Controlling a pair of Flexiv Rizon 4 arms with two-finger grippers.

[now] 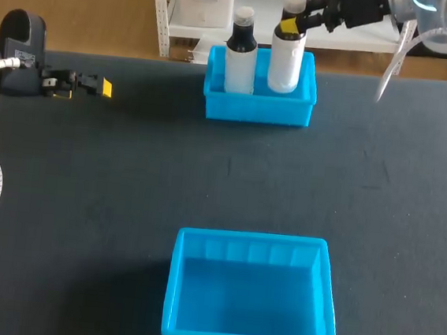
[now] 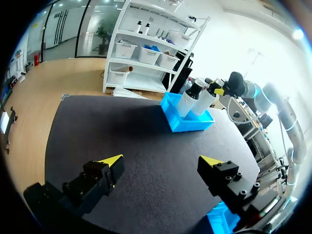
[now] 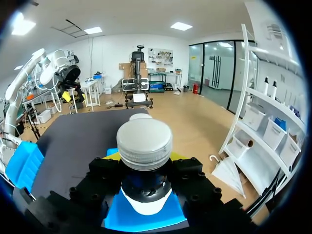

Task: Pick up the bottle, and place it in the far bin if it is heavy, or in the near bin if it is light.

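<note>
Desk [image 1: 128,174] top is dark and matte (a black mat, it seems). At its back edge the far bin [image 1: 257,109] holds a bottle [image 1: 285,62] upright, its neck clamped by the right fingers [image 1: 289,23], beside a second bottle [image 1: 239,58]. The near bin [image 1: 174,289] sits up front. The left fingers [image 2: 109,163] hang spread over the desk's left side

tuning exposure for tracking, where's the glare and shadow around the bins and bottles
Head view: soft shadow on the table left of the near bin; held bottle brightly lit. Left wrist view: strong glare behind the right arm, dark shadow beside the far bin. Right wrist view: cap evenly lit, no glare.
</note>
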